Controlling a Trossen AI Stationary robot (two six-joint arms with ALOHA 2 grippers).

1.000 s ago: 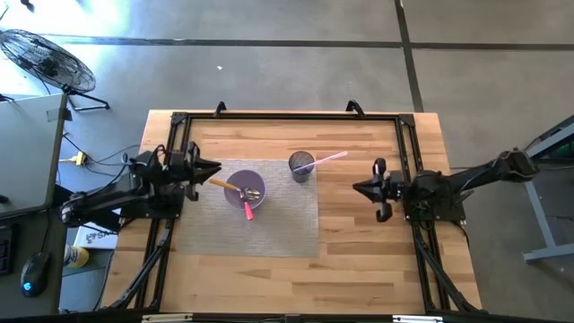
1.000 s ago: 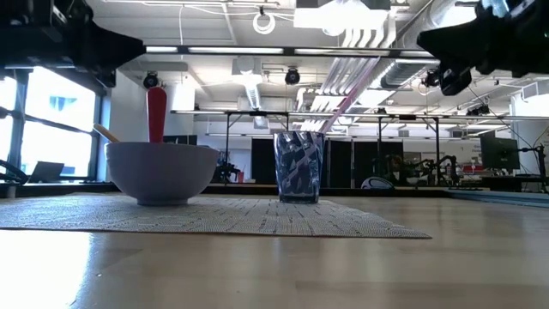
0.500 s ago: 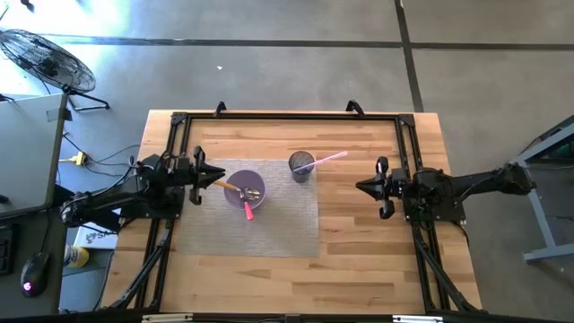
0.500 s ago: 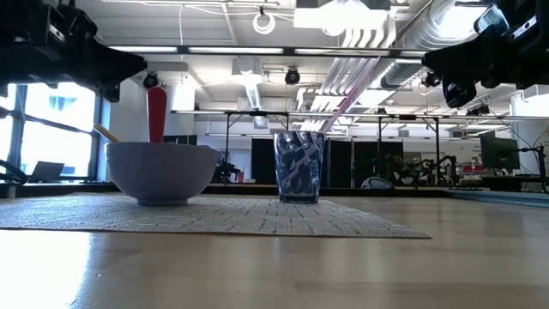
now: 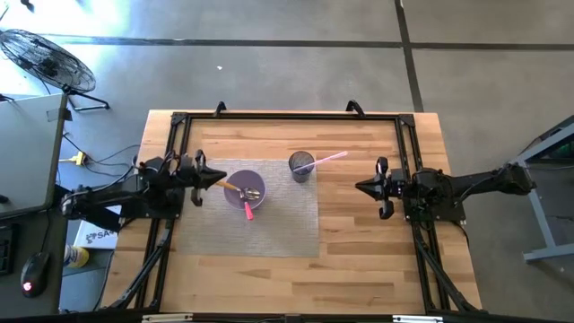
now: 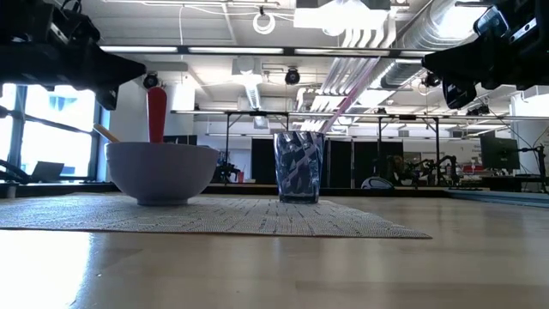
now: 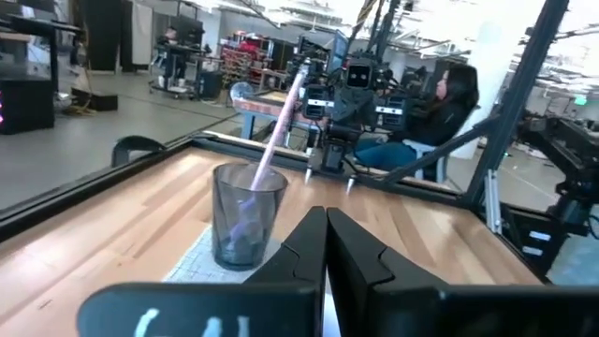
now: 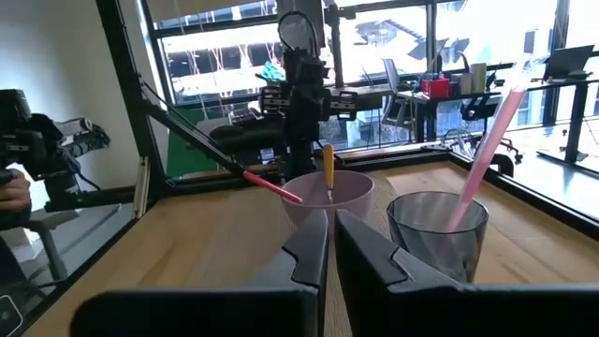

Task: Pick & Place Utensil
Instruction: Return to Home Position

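Observation:
A lilac bowl [image 5: 244, 188] [image 6: 160, 170] [image 8: 328, 192] stands on a grey placemat [image 5: 278, 224] and holds a wooden-handled utensil [image 5: 222, 185] and a pink-handled one [image 5: 248, 211]. They lean on its rim. A dark clear cup [image 5: 301, 165] [image 7: 247, 211] [image 8: 438, 229] at the mat's far edge holds a pink utensil [image 5: 330, 158] slanting out over its rim. My left gripper [image 5: 221, 179] [image 6: 141, 69] [image 7: 325, 217] hovers shut just left of the bowl, above the wooden handle. My right gripper [image 5: 358, 187] [image 6: 426, 58] [image 8: 330, 220] hangs shut, right of the mat.
A black frame [image 5: 287, 117] runs along the table's far and side edges. Bare wood [image 5: 296, 278] lies between the mat and the near edge. A person [image 7: 449, 103] sits beyond the table's right side, seen in the left wrist view.
Both grippers have come down a little. The left one sank steadily above the bowl's left rim. The right one dropped in the first half second and then held still. Bowl, cup and utensils have stayed put.

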